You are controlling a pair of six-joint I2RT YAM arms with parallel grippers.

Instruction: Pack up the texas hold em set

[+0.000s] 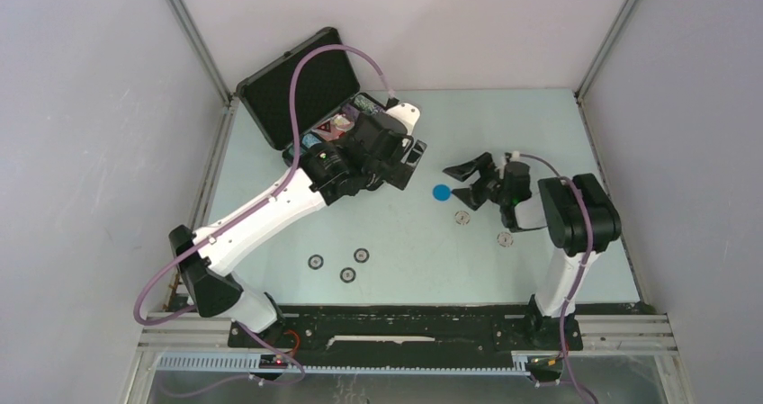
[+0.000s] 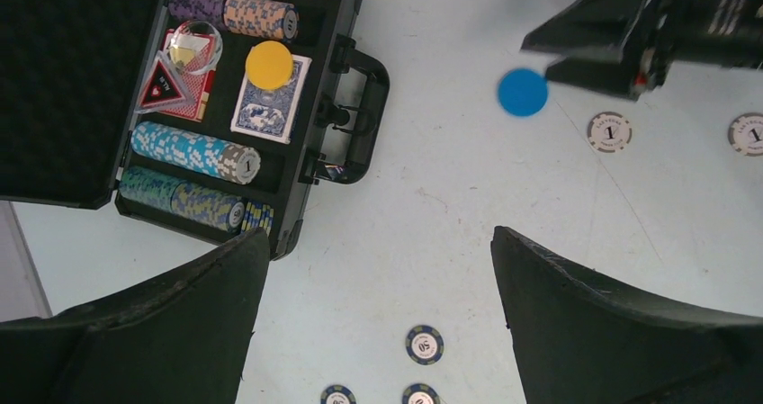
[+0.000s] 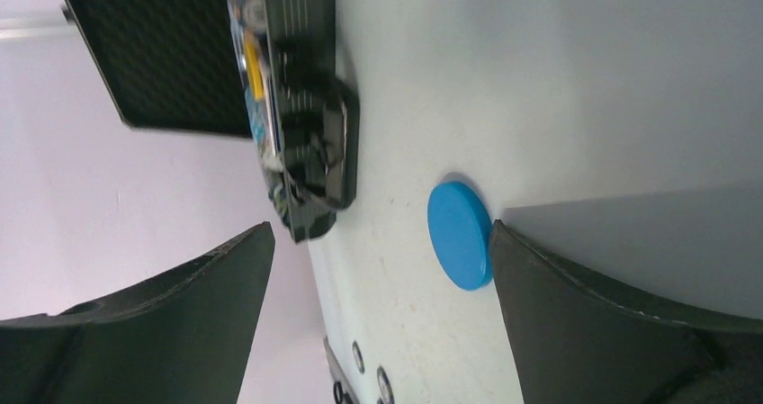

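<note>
A pale mint table (image 1: 396,233) fills the middle of the top view, boxed in by plain grey-white panels: a back wall (image 1: 405,26) at 12 o'clock, a left wall (image 1: 81,134) at 9 o'clock and a right wall (image 1: 702,107) at 3 o'clock. One aluminium post (image 1: 193,35) stands at its far corner at about 11 o'clock, and a second post (image 1: 612,35) at about 1 o'clock. At 6 o'clock a black mounting plate (image 1: 405,327) lies along the near edge, with a slotted cable duct (image 1: 405,366) just below it in the view.
</note>
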